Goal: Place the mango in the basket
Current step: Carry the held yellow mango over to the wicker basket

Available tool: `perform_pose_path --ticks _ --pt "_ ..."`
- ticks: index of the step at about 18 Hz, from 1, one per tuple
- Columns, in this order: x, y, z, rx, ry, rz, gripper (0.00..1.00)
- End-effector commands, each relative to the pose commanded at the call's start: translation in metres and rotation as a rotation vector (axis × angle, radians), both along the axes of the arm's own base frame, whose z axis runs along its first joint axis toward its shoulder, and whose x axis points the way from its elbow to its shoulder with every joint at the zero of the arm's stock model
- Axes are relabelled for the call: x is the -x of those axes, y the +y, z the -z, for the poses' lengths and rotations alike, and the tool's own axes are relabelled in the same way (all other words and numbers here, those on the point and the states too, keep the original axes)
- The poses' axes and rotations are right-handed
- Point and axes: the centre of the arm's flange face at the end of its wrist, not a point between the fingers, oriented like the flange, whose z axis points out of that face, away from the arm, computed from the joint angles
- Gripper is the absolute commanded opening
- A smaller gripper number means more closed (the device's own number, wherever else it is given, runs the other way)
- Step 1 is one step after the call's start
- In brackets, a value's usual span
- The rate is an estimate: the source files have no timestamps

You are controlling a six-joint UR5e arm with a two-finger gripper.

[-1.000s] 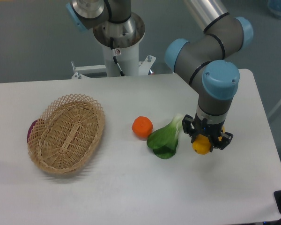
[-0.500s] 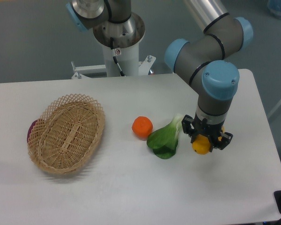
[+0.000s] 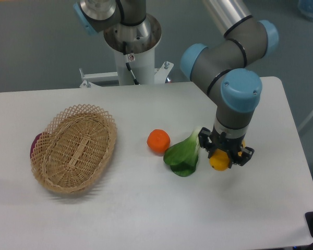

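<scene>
The yellow-orange mango is held between the black fingers of my gripper, at the right of the table, well above its surface. The gripper is shut on it and hides the fruit's upper part. The tan wicker basket lies far to the left, its inside holding nothing that I can see.
A round orange fruit sits at the table's middle. A green leafy vegetable lies between it and the gripper, close to the left finger. Something purple peeks out behind the basket's left rim. The arm's base stands at the back.
The gripper with the mango has shifted slightly left and up, nearer the leafy vegetable. Nothing else has moved.
</scene>
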Motion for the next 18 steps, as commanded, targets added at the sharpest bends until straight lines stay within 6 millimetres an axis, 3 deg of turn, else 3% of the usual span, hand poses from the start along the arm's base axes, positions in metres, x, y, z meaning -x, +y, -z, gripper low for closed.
perform_pose_path --ticks 7,13,16,18 --pt "-0.074 0.055 -0.003 -0.026 0.005 0.015 0.51" --pt "-0.166 0.099 -0.019 -0.049 0.006 0.103 0.51" --pt "-0.216 0.113 -0.004 -0.022 -0.008 0.166 0.52" --pt "-0.242 0.106 0.007 -0.001 -0.024 0.195 0.52"
